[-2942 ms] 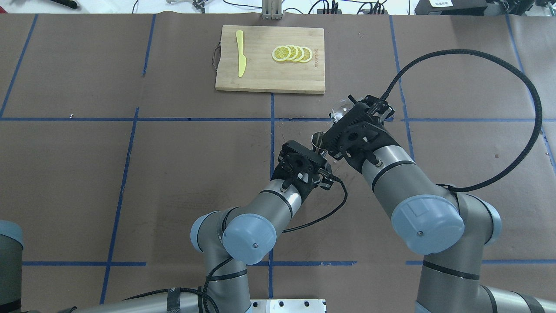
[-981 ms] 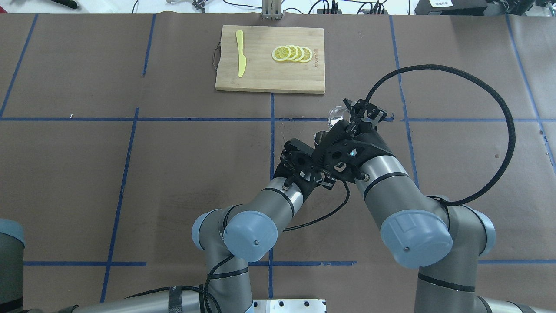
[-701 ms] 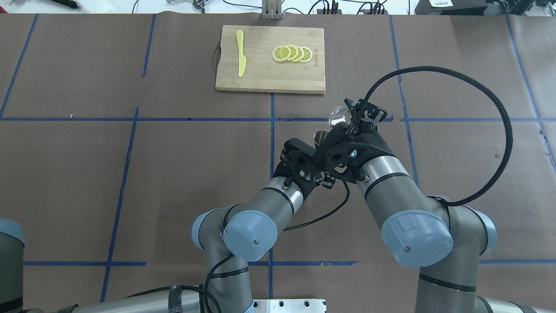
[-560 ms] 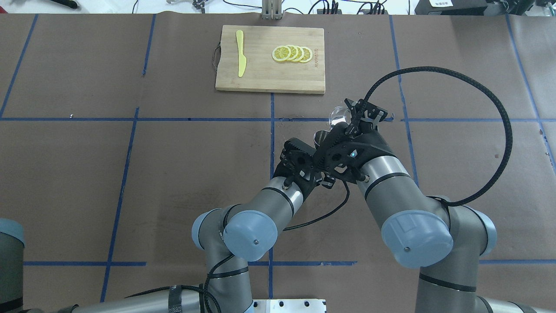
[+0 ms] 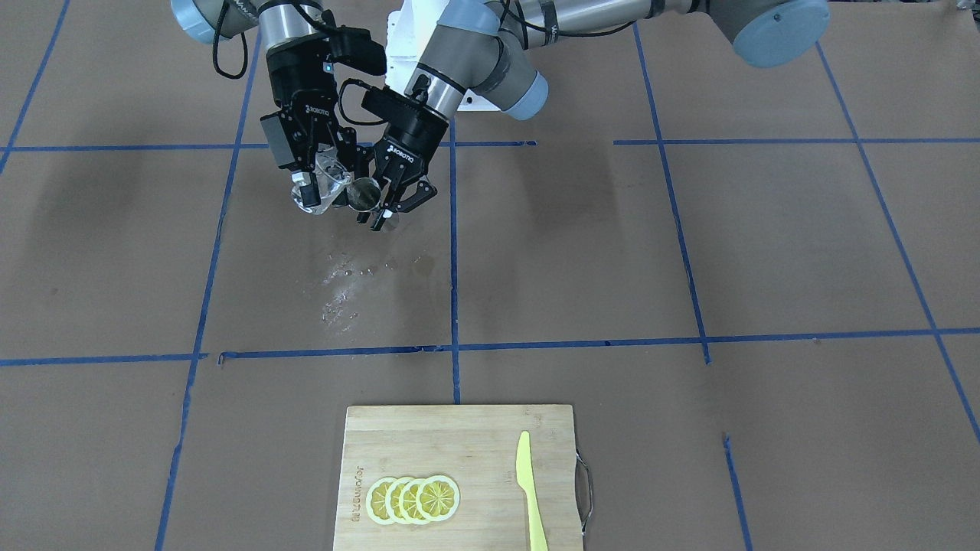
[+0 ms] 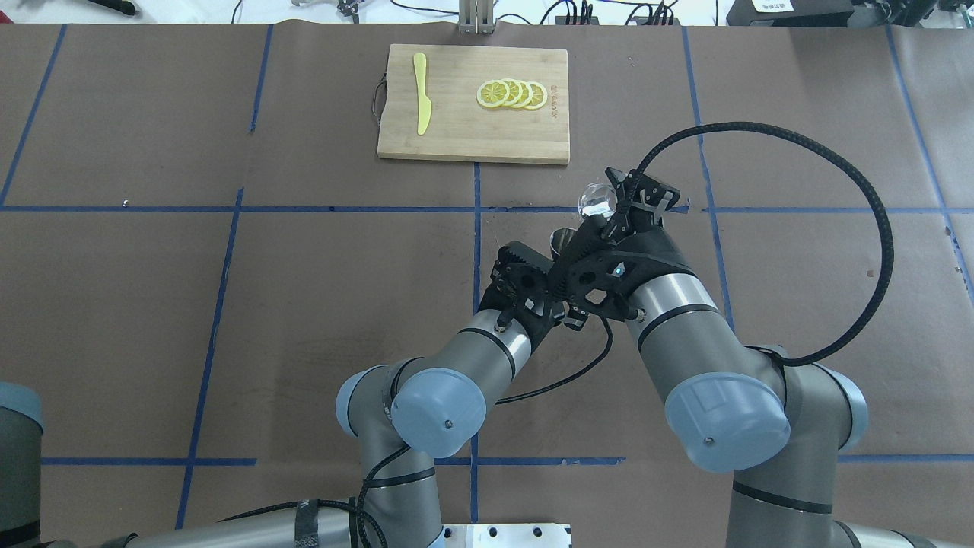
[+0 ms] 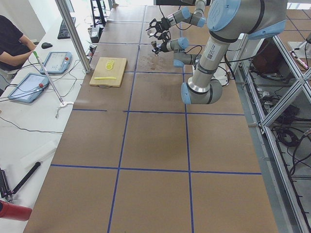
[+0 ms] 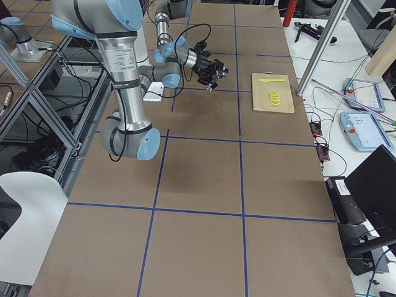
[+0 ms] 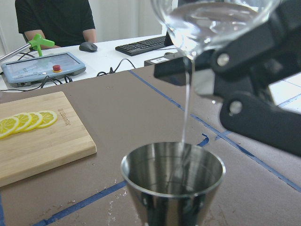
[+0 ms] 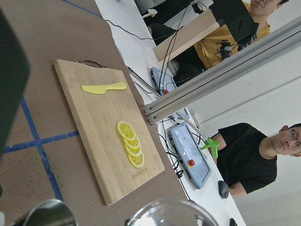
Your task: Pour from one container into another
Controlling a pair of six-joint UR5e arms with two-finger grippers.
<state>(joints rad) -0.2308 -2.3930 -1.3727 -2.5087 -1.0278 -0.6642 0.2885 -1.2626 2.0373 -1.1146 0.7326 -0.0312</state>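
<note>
My right gripper (image 5: 315, 186) is shut on a clear glass (image 5: 329, 184) and holds it tipped above the table. From the glass (image 9: 211, 19) a thin stream of water (image 9: 187, 108) falls into a steel cup (image 9: 173, 183) just below it. The left gripper (image 5: 380, 205) is shut on that steel cup (image 5: 366, 195) and keeps it upright. Seen from overhead, the glass (image 6: 596, 199) sits just beyond the cup (image 6: 561, 240), and the right gripper covers part of the left gripper. The right wrist view catches the glass rim (image 10: 169, 212) and the cup's edge (image 10: 49, 214).
A wooden cutting board (image 6: 456, 129) lies at the far middle with lemon slices (image 6: 511, 93) and a yellow knife (image 6: 421, 93). Water drops (image 5: 344, 275) mark the brown paper near the grippers. A person (image 7: 12, 41) sits beyond the table's far edge beside tablets (image 7: 56, 62).
The right wrist has rolled and drawn in toward the left gripper, tipping the glass over the cup. In the last second the glass edged slightly farther away; the left arm stayed still.
</note>
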